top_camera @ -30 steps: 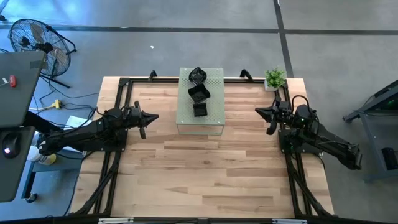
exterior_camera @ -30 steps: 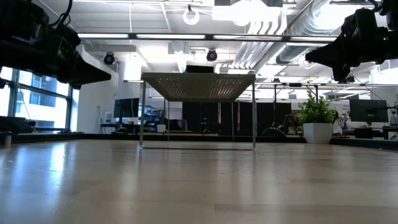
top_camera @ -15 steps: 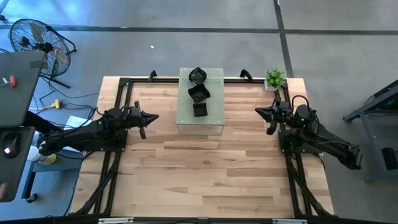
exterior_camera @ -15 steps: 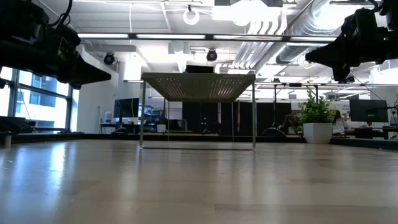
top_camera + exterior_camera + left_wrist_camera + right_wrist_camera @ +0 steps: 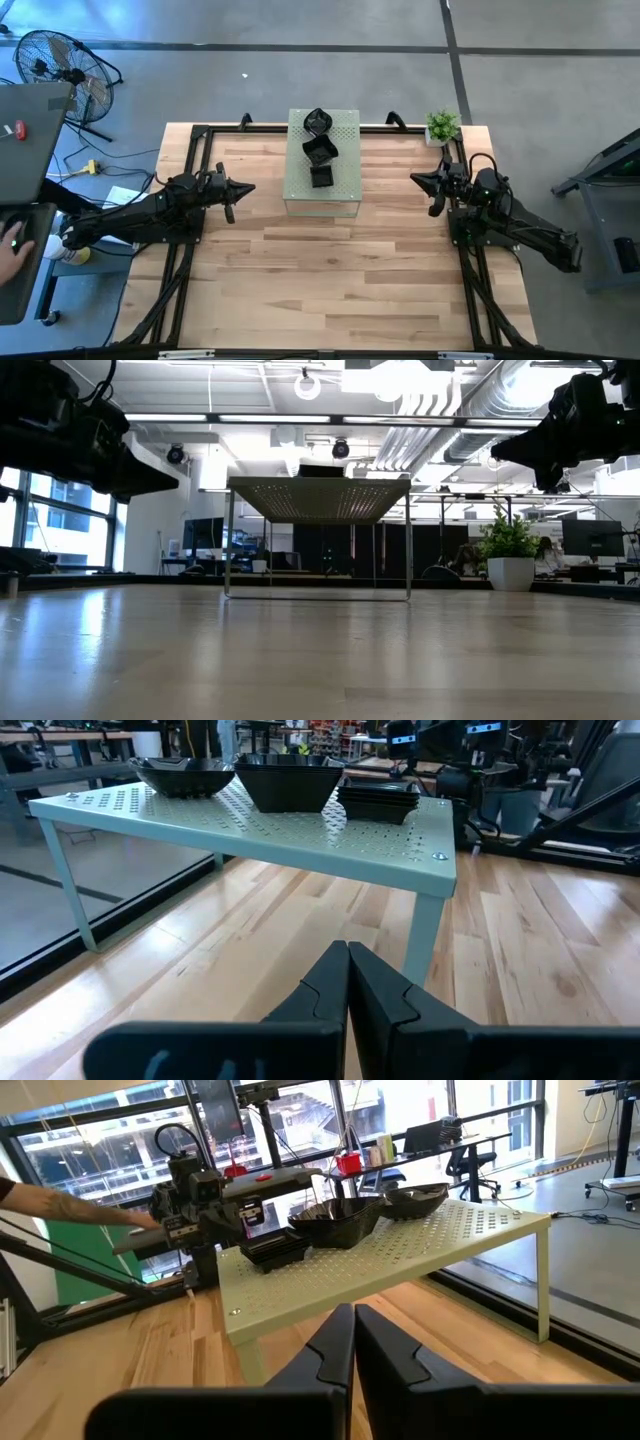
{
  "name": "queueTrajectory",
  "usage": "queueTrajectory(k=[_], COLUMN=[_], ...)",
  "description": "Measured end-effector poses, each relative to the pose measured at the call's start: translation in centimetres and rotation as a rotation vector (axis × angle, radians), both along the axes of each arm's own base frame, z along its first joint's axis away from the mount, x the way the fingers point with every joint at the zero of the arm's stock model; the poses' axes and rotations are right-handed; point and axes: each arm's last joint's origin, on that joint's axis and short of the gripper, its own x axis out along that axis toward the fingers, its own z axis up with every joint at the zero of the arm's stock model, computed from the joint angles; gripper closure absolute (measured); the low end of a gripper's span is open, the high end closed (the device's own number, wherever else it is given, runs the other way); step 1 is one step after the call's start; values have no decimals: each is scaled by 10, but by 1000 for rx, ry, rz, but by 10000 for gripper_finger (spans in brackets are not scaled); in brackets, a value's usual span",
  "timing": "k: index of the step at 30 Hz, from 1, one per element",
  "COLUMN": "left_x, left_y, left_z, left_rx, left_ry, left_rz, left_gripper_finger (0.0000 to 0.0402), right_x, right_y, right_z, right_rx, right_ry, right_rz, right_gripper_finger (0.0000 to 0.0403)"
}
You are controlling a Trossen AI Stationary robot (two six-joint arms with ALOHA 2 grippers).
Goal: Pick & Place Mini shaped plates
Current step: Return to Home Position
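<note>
Three groups of glossy black mini plates [image 5: 320, 150] stand in a row on top of a pale green perforated stand [image 5: 322, 165] at the table's far middle. In the left wrist view they show as a round bowl [image 5: 187, 775], a square bowl [image 5: 290, 780] and a stack of flat square plates [image 5: 378, 798]. My left gripper [image 5: 250, 187] hovers shut left of the stand, pointing at it. My right gripper [image 5: 415, 180] hovers shut right of the stand, also pointing at it. Both touch nothing.
A small potted plant [image 5: 441, 126] stands at the table's far right corner. The stand rests on thin legs [image 5: 229, 545] with open space beneath. A person's hand [image 5: 12, 250] shows at a desk beyond the table's left edge. Bare wood spans the near half.
Both arms have kept still. A person's hand has come into view at the desk off the table's left side.
</note>
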Motion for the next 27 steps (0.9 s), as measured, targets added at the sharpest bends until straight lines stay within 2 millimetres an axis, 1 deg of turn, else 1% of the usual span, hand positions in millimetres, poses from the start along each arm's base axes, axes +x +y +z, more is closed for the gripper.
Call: queueTrajectory(k=[27], left_x=[0], left_y=[0], left_z=[0], left_rx=[0], left_ry=[0], left_rz=[0], left_gripper_finger=[401], right_x=[0], right_y=[0], right_z=[0], right_rx=[0], right_ry=[0], right_rz=[0], right_gripper_finger=[400])
